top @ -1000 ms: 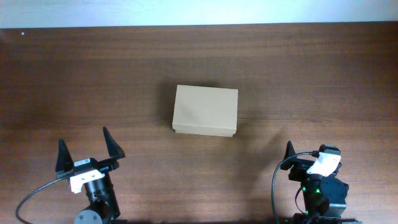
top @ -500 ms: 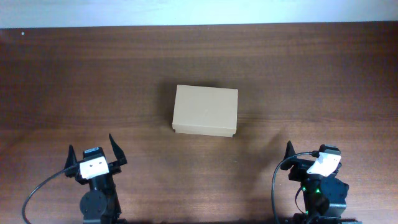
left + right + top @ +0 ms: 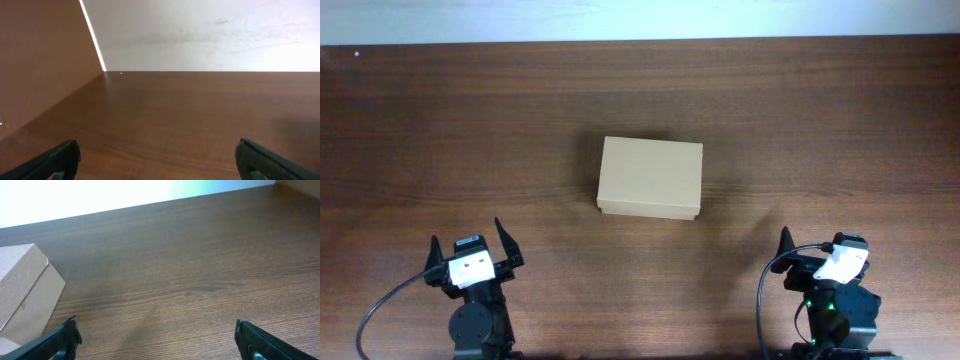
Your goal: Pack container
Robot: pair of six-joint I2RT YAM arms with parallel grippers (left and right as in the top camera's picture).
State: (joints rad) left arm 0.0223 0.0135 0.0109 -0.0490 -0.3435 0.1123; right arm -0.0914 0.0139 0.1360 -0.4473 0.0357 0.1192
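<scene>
The left end effector (image 3: 468, 238) had pulled back toward its base, spread wide like the right end effector (image 3: 155, 330). The closed box (image 3: 650, 178) sat untouched, so packing was probably finished.

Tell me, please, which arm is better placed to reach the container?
Probably right: the right pincer has the container at its view's left edge; the left pincer has no sight of it.

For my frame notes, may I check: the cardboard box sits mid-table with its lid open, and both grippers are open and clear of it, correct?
Not quite: the box is closed, not open, as the overhead view shows. It does sit in the middle of the table, and the left gripper and right gripper are open and clear of it.
</scene>
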